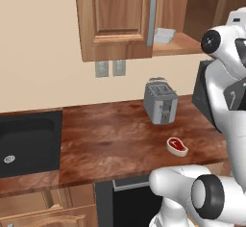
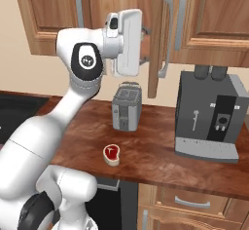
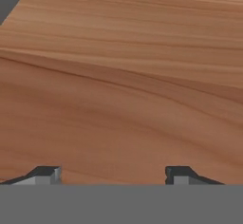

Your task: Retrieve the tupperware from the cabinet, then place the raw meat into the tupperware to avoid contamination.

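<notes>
Pale grey plastic, the tupperware (image 1: pixel 164 35) sits flat on the cabinet (image 1: pixel 115 24) shelf behind the open door, long side running left to right. On the glossy wooden counter (image 1: pixel 110 139), the red steak (image 1: pixel 177 145) lies near the ribbed metal toaster (image 1: pixel 160 102). Gripper (image 3: pixel 112 174) fingers stand apart over smooth wood grain

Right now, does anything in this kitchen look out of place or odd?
One thing: the raw steak lies bare on the wooden counter, in front of the toaster, with no plate or container under it. The tupperware sits on the open cabinet's shelf. Nothing looks spilled, tipped or damaged.
</notes>
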Controlling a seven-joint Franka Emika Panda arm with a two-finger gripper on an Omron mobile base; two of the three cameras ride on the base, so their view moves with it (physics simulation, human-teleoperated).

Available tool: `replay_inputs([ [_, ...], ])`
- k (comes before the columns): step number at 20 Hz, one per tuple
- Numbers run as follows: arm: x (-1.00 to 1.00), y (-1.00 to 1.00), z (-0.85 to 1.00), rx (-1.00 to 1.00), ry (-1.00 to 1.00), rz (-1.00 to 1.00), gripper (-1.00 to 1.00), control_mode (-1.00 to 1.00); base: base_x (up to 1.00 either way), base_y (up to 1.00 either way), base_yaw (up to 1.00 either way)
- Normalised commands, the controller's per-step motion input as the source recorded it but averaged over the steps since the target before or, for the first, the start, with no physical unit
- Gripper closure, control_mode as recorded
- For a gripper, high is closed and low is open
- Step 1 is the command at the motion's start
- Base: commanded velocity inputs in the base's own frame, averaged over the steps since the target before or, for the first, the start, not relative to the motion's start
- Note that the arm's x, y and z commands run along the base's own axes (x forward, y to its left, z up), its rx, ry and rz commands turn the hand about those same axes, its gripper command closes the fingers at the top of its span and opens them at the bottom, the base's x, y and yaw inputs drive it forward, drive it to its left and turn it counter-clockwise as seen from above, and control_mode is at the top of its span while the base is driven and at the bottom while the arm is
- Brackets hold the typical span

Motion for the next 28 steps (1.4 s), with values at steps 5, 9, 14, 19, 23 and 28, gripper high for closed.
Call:
replay_inputs([
  [5,-0.08,0.04,-0.06,0.00,0.03,0.03,-1.00,-1.00,0.00,0.00,0.00],
  [9,-0.10,0.17,-0.04,0.00,0.03,0.01,-1.00,-1.00,0.00,0.00,0.00],
  [14,-0.12,0.27,-0.02,0.01,0.01,0.00,-1.00,-1.00,0.00,0.00,0.00],
  [19,-0.12,0.40,-0.04,0.03,0.00,0.00,-1.00,-1.00,0.00,0.00,0.00],
  [23,-0.15,0.43,-0.10,0.08,0.00,0.00,-1.00,-1.00,0.00,0.00,0.00],
  [28,-0.10,0.42,-0.23,0.14,-0.02,0.00,-1.00,-1.00,0.00,0.00,0.00],
])
